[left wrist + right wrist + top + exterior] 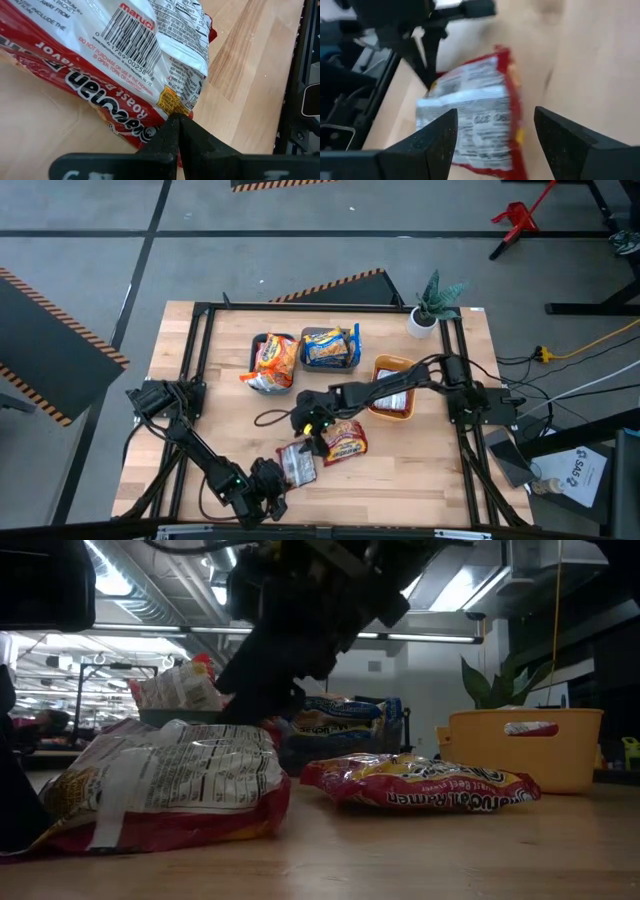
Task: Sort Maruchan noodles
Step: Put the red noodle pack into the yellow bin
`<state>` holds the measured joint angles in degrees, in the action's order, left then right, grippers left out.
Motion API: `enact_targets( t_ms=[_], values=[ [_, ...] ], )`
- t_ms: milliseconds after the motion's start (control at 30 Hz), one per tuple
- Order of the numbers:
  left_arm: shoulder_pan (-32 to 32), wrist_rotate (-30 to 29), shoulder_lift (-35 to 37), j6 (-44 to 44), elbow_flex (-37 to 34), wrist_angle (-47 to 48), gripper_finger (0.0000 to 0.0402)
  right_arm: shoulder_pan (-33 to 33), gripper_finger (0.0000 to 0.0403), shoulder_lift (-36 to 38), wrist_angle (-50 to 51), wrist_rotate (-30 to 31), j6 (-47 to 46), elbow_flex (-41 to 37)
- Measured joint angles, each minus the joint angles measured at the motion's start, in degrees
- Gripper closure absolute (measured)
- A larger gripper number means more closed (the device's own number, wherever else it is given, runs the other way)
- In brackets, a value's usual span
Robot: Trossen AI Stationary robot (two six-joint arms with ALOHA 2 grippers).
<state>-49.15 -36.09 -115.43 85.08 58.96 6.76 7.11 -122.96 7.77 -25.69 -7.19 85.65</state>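
Left wrist view, packet (pixel 125 65) (reads "maruc")

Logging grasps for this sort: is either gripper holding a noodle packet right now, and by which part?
The left gripper is shut on the edge of the silvery-white packet. The right gripper is open above the same packet, holding nothing.

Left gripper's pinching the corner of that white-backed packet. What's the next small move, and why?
Probably lift it slightly. The left gripper is shut on the packet's red edge, and the packet lies flat on the table. The right gripper hangs open close over it, so raise slowly to avoid a clash.
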Motion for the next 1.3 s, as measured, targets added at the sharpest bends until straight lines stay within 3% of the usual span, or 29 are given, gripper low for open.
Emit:
enact_targets(
  t_ms=[367, 567, 867, 1067, 1233, 1300],
  values=[
    [-0.07, -0.09, -0.55, 0.31, 0.11, 0.58, 0.0401, -0.72, 0.0152, -2.58, -1.12, -0.45, -0.1, 0.0],
    [0.17, -0.2, -0.58, 0.04, 0.11, 0.53, 0.0401, -2.15, 0.0152, -2.69, -0.57, -7.7, -2.87, 0.33],
    [0.66, -0.24, -0.6, -0.12, 0.15, 0.36, 0.0401, 3.0, 0.0152, -3.76, 0.68, -0.49, -1.41, 0.33],
    [0.68, -0.26, -0.6, -0.07, 0.15, 0.34, 0.0401, 2.89, 0.0152, -3.74, 2.24, 0.17, -1.84, 0.39],
    [0.76, -0.44, -0.63, 0.24, 0.15, 0.34, 0.0401, 2.44, 0.0152, -3.37, 3.76, 9.43, -1.59, 0.53],
    [0.82, -0.89, -0.68, 0.31, 0.15, 0.53, 0.0401, 1.97, 0.0152, -3.44, 2.55, 9.74, -1.93, 0.51]
  ],
)
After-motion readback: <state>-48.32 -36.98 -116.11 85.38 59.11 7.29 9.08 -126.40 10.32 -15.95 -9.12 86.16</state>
